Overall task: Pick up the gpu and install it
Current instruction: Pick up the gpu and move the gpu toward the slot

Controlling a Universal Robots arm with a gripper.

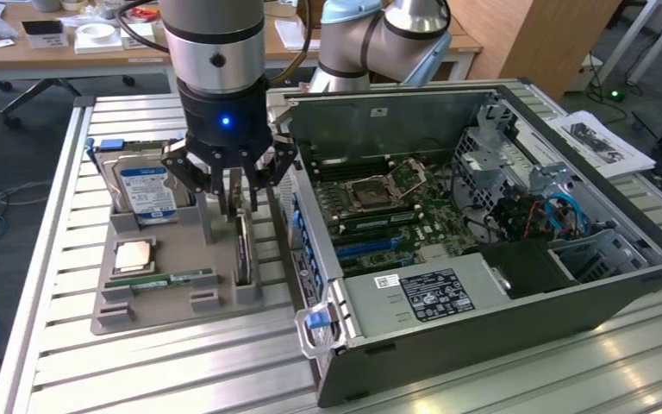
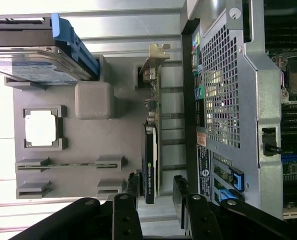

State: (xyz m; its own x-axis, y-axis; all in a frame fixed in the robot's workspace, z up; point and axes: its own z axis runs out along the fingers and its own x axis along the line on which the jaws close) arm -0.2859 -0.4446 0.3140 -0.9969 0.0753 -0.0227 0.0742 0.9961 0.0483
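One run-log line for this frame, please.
phase: pre-grasp | gripper: fingers open, straddling gpu end | gpu: on edge in gray holder, not lifted | computer case: open

**Finishes before you**
Your tray (image 2: 88,145): matt grey plastic; table (image 1: 193,371): ribbed shiny metal; computer case (image 2: 223,90): perforated bare metal.

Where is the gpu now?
Exterior view: the gpu stands on edge in the grey holder, on its side nearest the computer case, directly below the gripper.
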